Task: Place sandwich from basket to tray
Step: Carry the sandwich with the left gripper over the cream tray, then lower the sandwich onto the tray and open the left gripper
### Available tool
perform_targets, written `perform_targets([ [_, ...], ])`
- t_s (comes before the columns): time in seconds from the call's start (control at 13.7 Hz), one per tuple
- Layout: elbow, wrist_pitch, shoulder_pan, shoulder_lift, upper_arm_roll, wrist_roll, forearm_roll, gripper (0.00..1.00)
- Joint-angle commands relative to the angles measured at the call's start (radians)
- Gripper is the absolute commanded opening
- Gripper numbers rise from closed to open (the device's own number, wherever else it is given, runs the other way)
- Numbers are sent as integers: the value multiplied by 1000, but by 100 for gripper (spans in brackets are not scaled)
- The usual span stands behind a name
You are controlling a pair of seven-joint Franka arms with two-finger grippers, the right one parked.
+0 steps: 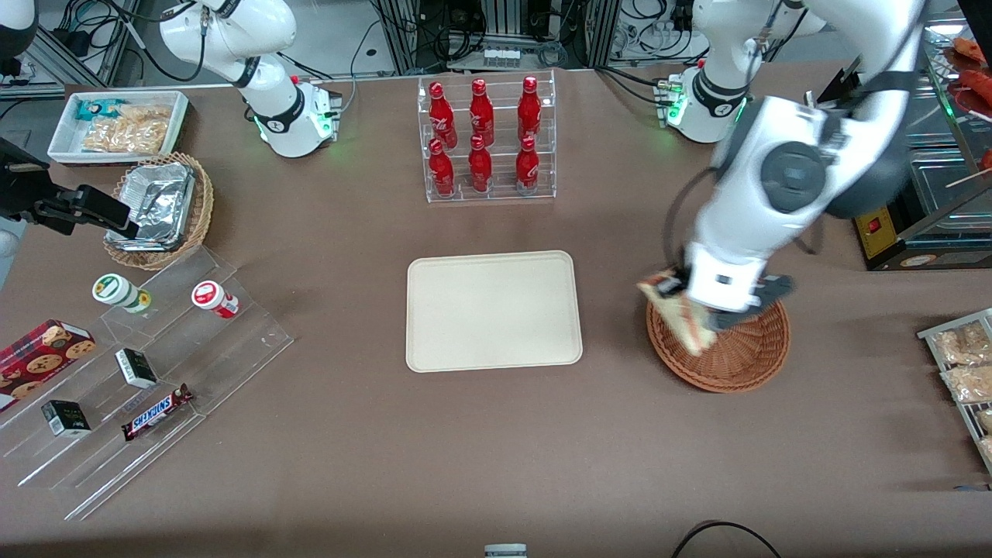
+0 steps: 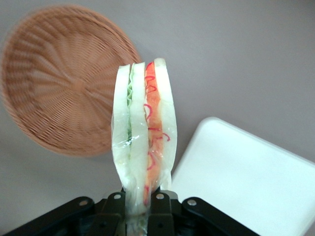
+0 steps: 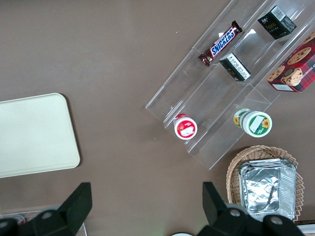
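Note:
My left gripper [image 1: 697, 306] is shut on the sandwich [image 1: 678, 316], a wrapped wedge of white bread with red-orange and green layers. It holds it lifted above the rim of the reddish-brown wicker basket [image 1: 744, 356], on the side toward the tray. In the left wrist view the sandwich [image 2: 143, 132] stands clamped between the black fingers [image 2: 160, 209], with the empty basket [image 2: 59, 78] and a corner of the tray [image 2: 246, 182] below it. The cream tray [image 1: 494, 310] lies flat and empty at the table's middle, beside the basket.
A clear rack of red bottles [image 1: 484, 139] stands farther from the front camera than the tray. A clear stepped stand with snacks [image 1: 132, 372], a lighter wicker basket with foil container [image 1: 159, 205] and a white bin [image 1: 120, 124] lie toward the parked arm's end. Packets [image 1: 961, 364] lie at the working arm's end.

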Motion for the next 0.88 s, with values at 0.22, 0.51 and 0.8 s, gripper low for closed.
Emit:
perform_targets([
  [0.22, 202, 126, -264, 290, 8, -39, -8, 7],
  [0.51, 212, 226, -361, 402, 11, -22, 84, 7],
  [0.8, 223, 305, -400, 476, 9, -8, 132, 7],
])
